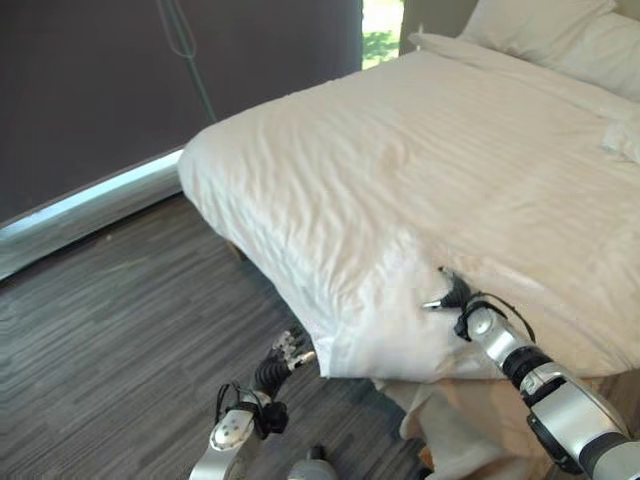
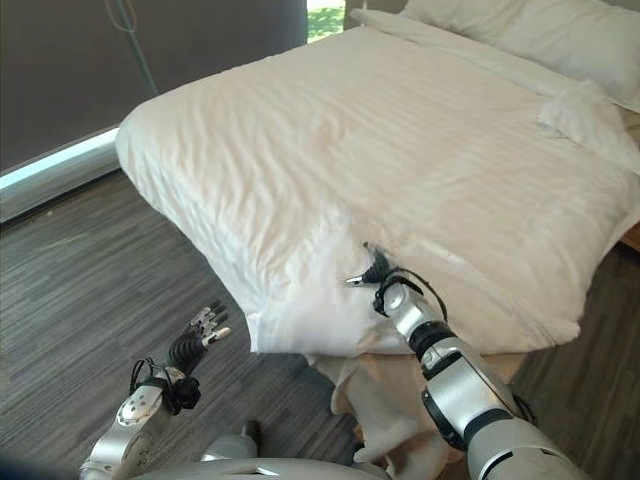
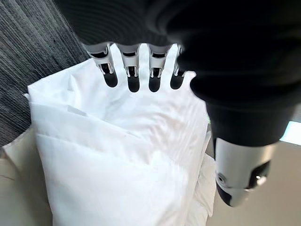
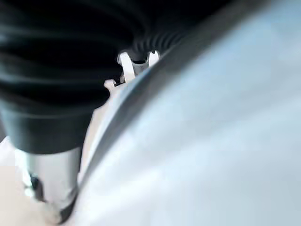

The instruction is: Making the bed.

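Note:
A white duvet [image 1: 420, 170] covers the bed, and its near corner [image 3: 122, 155] hangs down over the side. My left hand [image 1: 285, 352] is low beside that corner, open, with its straight fingers [image 3: 131, 75] pointing at the hanging cloth and just short of it. My right hand [image 1: 455, 297] is pushed into a fold on the duvet's near side. Creases run towards it, and the cloth covers its front in the right wrist view.
Two white pillows [image 1: 560, 35] lie at the head of the bed, far right. Beige sheet [image 1: 450, 420] bunches below the duvet's edge near my right arm. Grey wood-plank floor spreads to the left. A dark curtain [image 1: 100, 90] lines the far wall.

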{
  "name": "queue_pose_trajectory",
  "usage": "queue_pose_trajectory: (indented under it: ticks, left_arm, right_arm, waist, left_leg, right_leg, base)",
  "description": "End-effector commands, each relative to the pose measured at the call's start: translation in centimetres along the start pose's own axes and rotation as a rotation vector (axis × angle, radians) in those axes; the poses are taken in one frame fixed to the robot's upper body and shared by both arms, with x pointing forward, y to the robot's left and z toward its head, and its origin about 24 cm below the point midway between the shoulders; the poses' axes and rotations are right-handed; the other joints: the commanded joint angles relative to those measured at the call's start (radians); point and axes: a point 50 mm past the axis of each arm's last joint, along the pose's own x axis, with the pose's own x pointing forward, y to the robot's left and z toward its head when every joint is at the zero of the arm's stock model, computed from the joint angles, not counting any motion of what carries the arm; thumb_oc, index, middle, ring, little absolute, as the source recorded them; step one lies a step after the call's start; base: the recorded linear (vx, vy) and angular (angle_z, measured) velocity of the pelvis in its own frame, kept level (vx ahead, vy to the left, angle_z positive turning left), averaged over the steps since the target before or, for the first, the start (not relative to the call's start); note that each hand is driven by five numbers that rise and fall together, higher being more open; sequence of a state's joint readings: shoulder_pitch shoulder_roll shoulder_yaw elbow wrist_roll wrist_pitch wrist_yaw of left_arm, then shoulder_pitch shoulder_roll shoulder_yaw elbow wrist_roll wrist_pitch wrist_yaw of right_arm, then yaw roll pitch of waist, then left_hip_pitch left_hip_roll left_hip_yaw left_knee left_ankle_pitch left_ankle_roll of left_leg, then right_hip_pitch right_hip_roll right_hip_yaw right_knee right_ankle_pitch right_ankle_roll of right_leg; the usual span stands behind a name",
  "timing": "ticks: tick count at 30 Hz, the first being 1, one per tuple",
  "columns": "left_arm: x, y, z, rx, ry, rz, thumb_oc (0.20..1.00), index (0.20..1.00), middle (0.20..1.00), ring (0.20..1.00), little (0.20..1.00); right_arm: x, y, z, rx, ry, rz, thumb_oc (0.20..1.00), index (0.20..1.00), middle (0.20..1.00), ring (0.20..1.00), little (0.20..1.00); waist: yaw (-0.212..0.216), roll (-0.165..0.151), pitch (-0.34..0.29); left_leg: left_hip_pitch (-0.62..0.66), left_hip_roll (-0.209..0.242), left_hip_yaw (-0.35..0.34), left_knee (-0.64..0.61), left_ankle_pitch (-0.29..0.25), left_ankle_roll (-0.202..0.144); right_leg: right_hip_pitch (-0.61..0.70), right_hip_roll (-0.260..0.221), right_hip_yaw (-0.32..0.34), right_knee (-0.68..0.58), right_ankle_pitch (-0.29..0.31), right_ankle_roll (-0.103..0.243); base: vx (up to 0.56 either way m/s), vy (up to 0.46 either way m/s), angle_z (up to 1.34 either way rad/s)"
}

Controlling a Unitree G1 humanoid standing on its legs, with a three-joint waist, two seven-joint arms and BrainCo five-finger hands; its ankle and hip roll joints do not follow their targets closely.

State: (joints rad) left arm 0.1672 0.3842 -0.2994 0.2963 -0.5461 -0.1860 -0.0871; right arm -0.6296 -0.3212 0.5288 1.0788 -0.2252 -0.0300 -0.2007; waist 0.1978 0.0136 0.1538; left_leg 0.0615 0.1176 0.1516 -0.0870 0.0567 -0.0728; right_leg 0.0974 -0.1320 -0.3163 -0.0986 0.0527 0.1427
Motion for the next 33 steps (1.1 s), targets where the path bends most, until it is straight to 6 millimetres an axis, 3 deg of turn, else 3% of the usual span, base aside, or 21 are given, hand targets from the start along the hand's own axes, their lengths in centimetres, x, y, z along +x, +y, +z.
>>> queue_pose_trajectory:
  ticks: [1,2,5,8,12,16,18,21,24,26,27,28,29,31,33]
  left_arm:
    - [0.9,-0.8,1.8,0.013,-0.081,-0.068,1.0,1.0,1.0,1.0,1.0]
    - [1.0,-0.8,1.7,0.018,-0.077,-0.071,1.0,1.0,1.0,1.0,1.0]
    - [1.2,-1.1,1.7,0.039,-0.075,-0.081,1.0,1.0,1.0,1.0,1.0]
    - [1.3,-1.3,1.7,0.042,-0.076,-0.064,1.0,1.0,1.0,1.0,1.0]
    - [1.1,-1.7,1.3,0.056,-0.058,-0.07,1.0,1.0,1.0,1.0,1.0]
    - [1.6,-2.2,2.0,0.07,-0.093,-0.073,1.0,1.0,1.0,1.0,1.0]
    - [1.8,-2.3,2.2,0.068,-0.101,-0.066,1.0,1.0,1.0,1.0,1.0]
    - [2.2,-2.5,2.6,0.069,-0.116,-0.059,1.0,1.0,1.0,1.0,1.0]
    - [2.2,-2.8,2.6,0.035,-0.125,-0.061,1.0,1.0,1.0,1.0,1.0]
    - [2.2,-3.1,2.7,0.011,-0.13,-0.067,1.0,1.0,1.0,1.0,1.0]
    - [2.2,-3.1,2.8,-0.019,-0.136,-0.067,1.0,1.0,1.0,1.0,1.0]
    - [2.0,-3.1,2.9,-0.045,-0.142,-0.065,1.0,1.0,1.0,1.0,1.0]
    - [2.0,-3.0,2.9,-0.046,-0.142,-0.065,1.0,1.0,1.0,1.0,1.0]
    - [1.8,-3.2,2.6,-0.073,-0.133,-0.07,1.0,1.0,1.0,1.0,1.0]
    - [1.4,-3.2,2.5,-0.105,-0.13,-0.083,1.0,1.0,1.0,1.0,1.0]
  right_arm:
    - [0.9,-1.8,3.6,-0.005,-0.134,-0.015,0.551,0.551,0.551,0.551,0.551]
    - [0.8,-1.7,3.5,-0.001,-0.137,-0.016,0.2,0.2,0.2,0.2,0.2]
    - [0.4,-2.0,3.2,0.024,-0.162,-0.045,0.2,0.2,0.2,0.2,0.2]
    - [-1.2,-1.9,4.5,0.085,-0.294,-0.093,0.2,0.2,0.2,0.2,0.2]
    - [-3.9,-1.1,3.1,0.109,-0.355,-0.113,0.2,0.2,0.2,0.2,0.2]
    - [-6.7,-0.2,1.6,0.172,-0.371,-0.112,0.2,0.2,0.2,0.2,0.2]
    - [-7.2,0.1,1.4,0.197,-0.374,-0.105,0.2,0.2,0.2,0.2,0.2]
    - [-8.7,1.3,1.2,0.226,-0.395,-0.065,0.2,0.2,0.2,0.2,0.2]
    - [-9.1,1.6,1.0,0.228,-0.395,-0.067,0.2,0.2,0.2,0.2,0.2]
    - [-8.9,1.8,0.9,0.207,-0.387,-0.053,0.2,0.2,0.2,0.2,0.2]
    - [-8.7,1.8,1.0,0.206,-0.386,-0.051,0.2,0.2,0.2,0.2,0.2]
    - [-8.4,1.8,1.2,0.205,-0.387,-0.046,0.2,0.2,0.2,0.2,0.2]
    - [-8.4,1.8,1.2,0.205,-0.388,-0.046,0.2,0.2,0.2,0.2,0.2]
    - [-8.1,2.2,1.0,0.182,-0.367,-0.023,0.2,0.2,0.2,0.2,0.2]
    - [-7.5,2.1,0.3,0.131,-0.336,-0.016,0.2,0.2,0.2,0.2,0.2]
  waist:
    - [0.053,-0.03,0.04]
    - [0.051,-0.028,0.041]
    - [0.039,-0.025,0.043]
    - [-0.013,-0.034,0.052]
    - [-0.09,-0.052,0.064]
    - [-0.159,-0.05,0.091]
    - [-0.159,-0.044,0.098]
    - [-0.15,-0.041,0.079]
    - [-0.124,-0.062,0.046]
    - [-0.092,-0.083,0.035]
    - [-0.07,-0.087,0.028]
    - [-0.056,-0.08,0.023]
    - [-0.055,-0.079,0.023]
    - [-0.039,-0.058,0.032]
    - [-0.029,-0.033,0.058]
  left_leg:
    - [-0.043,-0.042,0.002,0.0,0.029,-0.002]
    - [-0.055,-0.046,-0.007,0.0,0.031,-0.001]
    - [-0.068,-0.055,-0.018,0.0,0.03,0.005]
    - [-0.054,-0.062,0.0,0.0,0.012,0.017]
    - [-0.028,-0.07,0.03,0.0,-0.009,0.029]
    - [-0.02,-0.059,0.086,0.0,-0.011,0.042]
    - [-0.021,-0.045,0.122,0.0,-0.004,0.047]
    - [-0.036,-0.021,0.237,0.0,0.013,0.077]
    - [-0.06,-0.033,0.293,0.0,0.034,0.09]
    - [-0.094,-0.045,0.339,0.007,0.061,0.087]
    - [-0.125,-0.043,0.361,0.015,0.083,0.083]
    - [-0.139,-0.025,0.373,0.018,0.096,0.071]
    - [-0.139,-0.023,0.374,0.018,0.097,0.069]
    - [-0.159,0.017,0.398,0.034,0.149,0.036]
    - [-0.182,0.05,0.411,0.094,0.174,0.002]
  right_leg:
    - [0.012,-0.06,-0.016,0.058,0.022,0.025]
    - [0.011,-0.061,-0.026,0.056,0.02,0.026]
    - [0.008,-0.065,-0.039,0.064,0.016,0.031]
    - [-0.008,-0.083,-0.015,0.094,0.024,0.041]
    - [-0.028,-0.099,0.026,0.127,0.063,0.055]
    - [-0.068,-0.097,0.065,0.183,0.068,0.059]
    - [-0.077,-0.098,0.059,0.248,0.04,0.056]
    - [-0.042,-0.087,-0.001,0.541,-0.033,0.072]
    - [0.028,-0.07,0.003,0.595,0.005,0.096]
    - [0.136,-0.044,-0.001,0.473,-0.015,0.089]
    - [0.172,-0.031,-0.014,0.392,-0.068,0.068]
    - [0.189,-0.008,-0.013,0.311,-0.141,0.039]
    - [0.191,-0.006,-0.012,0.308,-0.14,0.037]
    - [0.201,0.044,0.005,0.219,-0.201,-0.008]
    - [0.237,0.085,0.008,0.128,-0.202,-0.035]
  base:
    - [-0.06,0.014,0.21]
    - [-0.05,0.022,0.1]
    - [-0.05,0.068,0.26]
    - [-0.06,0.113,-0.04]
    - [-0.04,0.106,-0.11]
    - [-0.15,0.093,-0.33]
    - [-0.24,0.129,-0.66]
    - [-0.34,0.242,-0.79]
    - [-0.29,0.056,-1.01]
    - [-0.33,-0.066,-0.66]
    - [-0.36,-0.139,-0.83]
    - [-0.24,-0.121,-0.77]
    - [-0.21,-0.127,-0.78]
    - [-0.23,-0.143,-0.63]
    - [-0.32,-0.144,-0.74]
